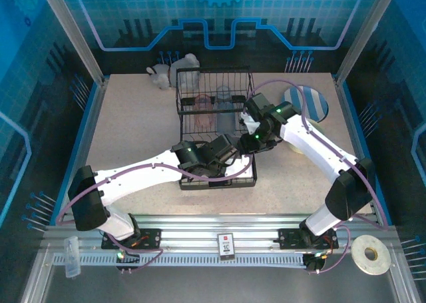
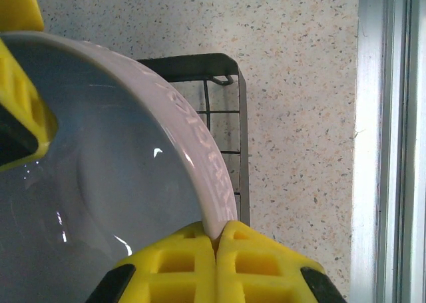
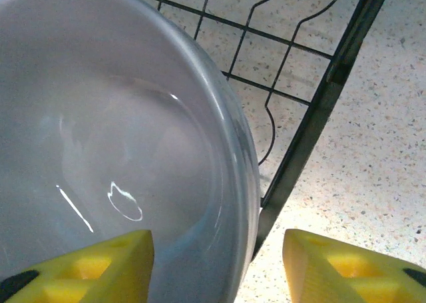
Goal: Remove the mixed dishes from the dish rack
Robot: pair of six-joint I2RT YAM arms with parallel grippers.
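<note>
Left gripper (image 2: 216, 240) is clamped on the rim of a lavender bowl (image 2: 113, 183). The bowl's well spreads up and to the left of the jaws, over the rack (image 2: 229, 120).

Right gripper (image 3: 218, 250) has its jaws apart astride what looks like the same bowl. One finger (image 3: 86, 266) is inside the well and the other is outside, clear of the wall. The rim runs straight ahead between them, then curves left, and it lies nearer the outer finger. A squeeze here should catch the wall squarely.

The snag is likely the rack's side rail, which slants just ahead of the outer finger with curved wires beyond it.

Bare table (image 3: 386, 143) lies to the right of the jaws, so the way out looks to be up and to the right. The right arm is the nearer to the plates (image 1: 307, 104) out that side.
</note>
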